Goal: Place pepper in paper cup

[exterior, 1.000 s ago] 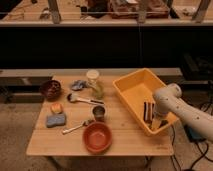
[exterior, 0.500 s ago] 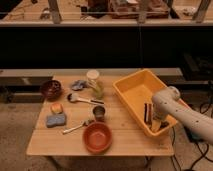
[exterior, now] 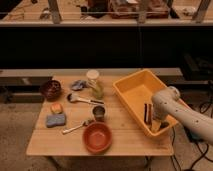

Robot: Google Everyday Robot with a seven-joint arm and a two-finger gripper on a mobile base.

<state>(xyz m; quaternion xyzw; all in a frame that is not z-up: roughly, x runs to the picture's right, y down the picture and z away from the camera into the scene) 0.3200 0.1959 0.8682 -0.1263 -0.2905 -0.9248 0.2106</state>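
The paper cup (exterior: 93, 77) stands upright at the back middle of the wooden table (exterior: 125, 140), pale cream with a round rim. A yellow-green shape (exterior: 98, 92) lies against its front; it may be the pepper, but I cannot tell for sure. My gripper (exterior: 156, 124) is far to the right of the cup, lowered into the yellow bin (exterior: 131, 86) at the end of the white arm (exterior: 177, 112). It hangs beside two dark stick-like pieces (exterior: 147, 112). It is open and holds nothing.
On the table's left half are a dark brown bowl (exterior: 50, 89), a blue-grey cloth (exterior: 78, 85), a brush (exterior: 82, 99), a small metal cup (exterior: 99, 112), an orange block (exterior: 56, 107), a blue sponge (exterior: 55, 120), a spoon (exterior: 77, 126) and an orange-red bowl (exterior: 97, 137).
The arm has shifted slightly, its gripper staying low inside the yellow bin near the dark sticks. Nothing on the table has moved.
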